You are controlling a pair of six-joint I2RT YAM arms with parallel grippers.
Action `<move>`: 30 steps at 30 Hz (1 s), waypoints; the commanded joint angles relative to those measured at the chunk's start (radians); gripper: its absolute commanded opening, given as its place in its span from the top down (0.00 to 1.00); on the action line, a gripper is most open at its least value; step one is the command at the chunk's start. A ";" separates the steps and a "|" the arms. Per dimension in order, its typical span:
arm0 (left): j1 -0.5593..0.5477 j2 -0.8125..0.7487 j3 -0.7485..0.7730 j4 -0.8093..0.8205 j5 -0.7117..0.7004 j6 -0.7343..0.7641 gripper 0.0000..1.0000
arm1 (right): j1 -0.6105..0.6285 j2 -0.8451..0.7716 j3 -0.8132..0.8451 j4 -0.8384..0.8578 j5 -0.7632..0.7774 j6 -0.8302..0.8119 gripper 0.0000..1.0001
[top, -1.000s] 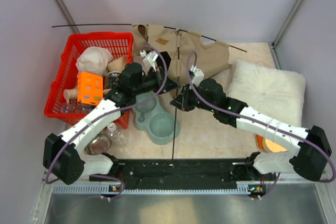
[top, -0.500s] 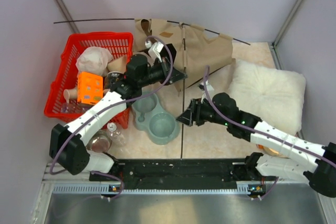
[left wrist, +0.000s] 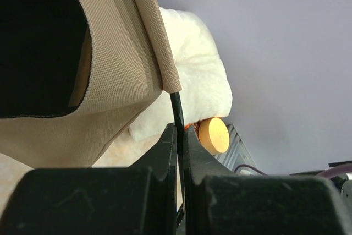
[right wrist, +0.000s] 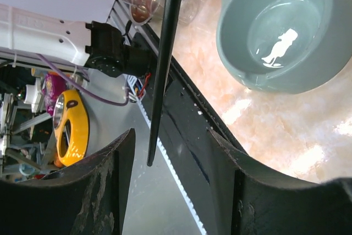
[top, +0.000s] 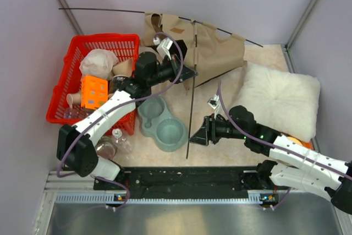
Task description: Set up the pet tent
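Observation:
The pet tent [top: 212,50] is tan fabric lying bunched at the far middle, with a brown label patch [top: 177,30]. One thin dark pole [top: 110,10] runs sideways along the back. A second pole [top: 190,114] runs from the fabric toward the near edge. My left gripper [top: 190,73] is shut on this pole just below its fabric sleeve [left wrist: 157,37]; the pole [left wrist: 177,111] shows between the closed fingers [left wrist: 165,152]. My right gripper [top: 198,136] is open around the pole's free near end [right wrist: 159,97], not touching it.
A red basket [top: 69,61] full of items stands at the left. A grey-green double pet bowl [top: 162,122] lies just left of the pole; it also shows in the right wrist view [right wrist: 286,31]. A fluffy white cushion [top: 278,97] lies at the right. Clear bottles [top: 113,141] lie near the left base.
My right gripper has slid down the pole toward the near edge. My left gripper has moved farther back with the pole, and the tent fabric has shifted back with it.

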 commanded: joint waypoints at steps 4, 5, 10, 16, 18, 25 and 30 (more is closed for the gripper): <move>0.020 0.012 0.032 0.153 -0.115 0.013 1.00 | 0.027 0.043 -0.010 0.140 -0.008 -0.007 0.47; 0.020 0.012 0.029 0.164 -0.125 0.007 1.00 | 0.027 0.050 -0.006 0.149 -0.006 -0.011 0.47; 0.020 0.019 0.039 0.170 -0.150 -0.010 1.00 | 0.030 0.093 0.003 0.171 -0.014 -0.011 0.57; 0.019 0.026 0.041 0.163 -0.127 0.005 1.00 | 0.034 0.071 0.003 0.165 0.023 0.021 1.00; 0.022 0.023 0.039 0.155 -0.104 0.014 0.94 | 0.033 0.043 0.003 0.163 0.062 0.038 1.00; 0.045 -0.021 0.012 0.173 0.045 -0.018 0.36 | 0.034 -0.006 0.034 0.131 0.162 0.093 1.00; 0.048 -0.107 -0.011 0.141 0.074 -0.001 0.28 | 0.033 -0.005 0.049 0.120 0.196 0.127 1.00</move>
